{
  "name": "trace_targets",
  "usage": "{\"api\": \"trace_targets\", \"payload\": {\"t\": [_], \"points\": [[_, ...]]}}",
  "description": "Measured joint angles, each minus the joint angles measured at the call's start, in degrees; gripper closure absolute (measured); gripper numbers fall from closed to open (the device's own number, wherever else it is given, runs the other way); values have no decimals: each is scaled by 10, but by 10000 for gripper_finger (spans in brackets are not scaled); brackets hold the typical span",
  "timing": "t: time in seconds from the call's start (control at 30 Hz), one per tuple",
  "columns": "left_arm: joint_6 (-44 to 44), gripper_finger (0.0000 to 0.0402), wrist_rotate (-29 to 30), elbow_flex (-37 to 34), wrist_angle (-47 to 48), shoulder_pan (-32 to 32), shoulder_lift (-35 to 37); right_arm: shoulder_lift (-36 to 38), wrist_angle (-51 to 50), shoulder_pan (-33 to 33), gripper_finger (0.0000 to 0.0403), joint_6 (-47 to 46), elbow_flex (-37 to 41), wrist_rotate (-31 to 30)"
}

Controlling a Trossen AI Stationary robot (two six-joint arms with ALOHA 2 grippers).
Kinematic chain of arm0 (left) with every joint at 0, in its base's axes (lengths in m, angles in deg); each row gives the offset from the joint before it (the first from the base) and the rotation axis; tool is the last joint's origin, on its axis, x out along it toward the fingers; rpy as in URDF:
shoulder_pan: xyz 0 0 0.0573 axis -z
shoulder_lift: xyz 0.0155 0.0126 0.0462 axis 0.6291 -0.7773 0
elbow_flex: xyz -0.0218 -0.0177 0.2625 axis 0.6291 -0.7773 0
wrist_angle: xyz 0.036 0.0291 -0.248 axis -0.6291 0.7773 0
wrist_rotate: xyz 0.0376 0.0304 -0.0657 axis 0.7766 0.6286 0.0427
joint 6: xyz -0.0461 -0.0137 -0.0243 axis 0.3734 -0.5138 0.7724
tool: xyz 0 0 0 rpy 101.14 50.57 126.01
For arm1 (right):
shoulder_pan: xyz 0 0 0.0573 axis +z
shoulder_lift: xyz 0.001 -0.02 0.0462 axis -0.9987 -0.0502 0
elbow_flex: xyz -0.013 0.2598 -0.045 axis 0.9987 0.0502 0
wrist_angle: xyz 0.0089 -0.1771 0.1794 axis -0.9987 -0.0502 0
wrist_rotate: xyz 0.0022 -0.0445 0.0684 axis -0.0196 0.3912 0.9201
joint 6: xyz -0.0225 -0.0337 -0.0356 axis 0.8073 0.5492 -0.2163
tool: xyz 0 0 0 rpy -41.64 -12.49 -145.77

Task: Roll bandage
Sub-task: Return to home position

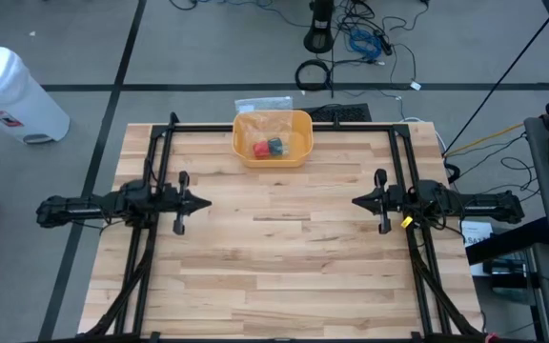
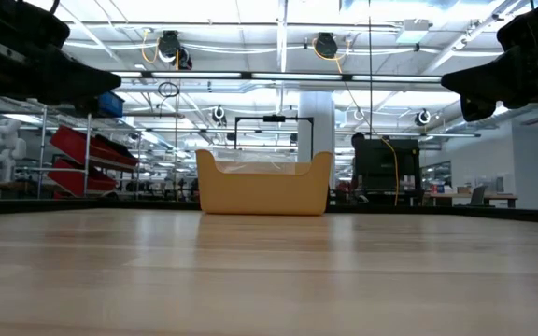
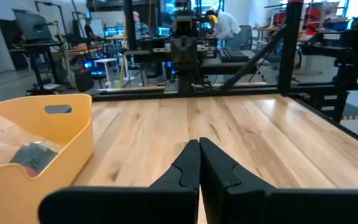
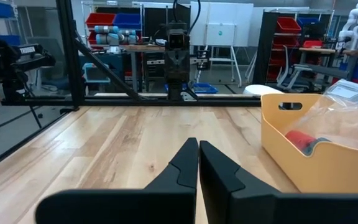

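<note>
A yellow bin (image 1: 273, 137) stands at the table's far middle, holding a clear plastic bag (image 1: 267, 122) with a red roll (image 1: 261, 149) and a dark item (image 1: 275, 146); which is the bandage I cannot tell. The bin also shows in the low view (image 2: 263, 183), the left wrist view (image 3: 36, 155) and the right wrist view (image 4: 319, 146). My left gripper (image 1: 208, 202) is shut at the table's left, pointing level toward the right. My right gripper (image 1: 355, 201) is shut at the right, pointing level toward the left. Both are well short of the bin.
The black frame (image 1: 284, 127) runs along the table's far edge and both sides. Bare wood (image 1: 279, 248) lies between and in front of the arms. A white bin (image 1: 12, 95) and cables (image 1: 351, 48) are on the floor beyond the table.
</note>
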Motion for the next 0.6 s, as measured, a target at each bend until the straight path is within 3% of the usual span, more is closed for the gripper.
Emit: {"api": "trace_targets", "payload": {"t": [0.33,0.6], "points": [[-32,401,52,0,-1,34,0,0,0,0,403,18,0,0],[-15,401,47,0,8,34,0,0,0,-1,403,23,0,0]]}}
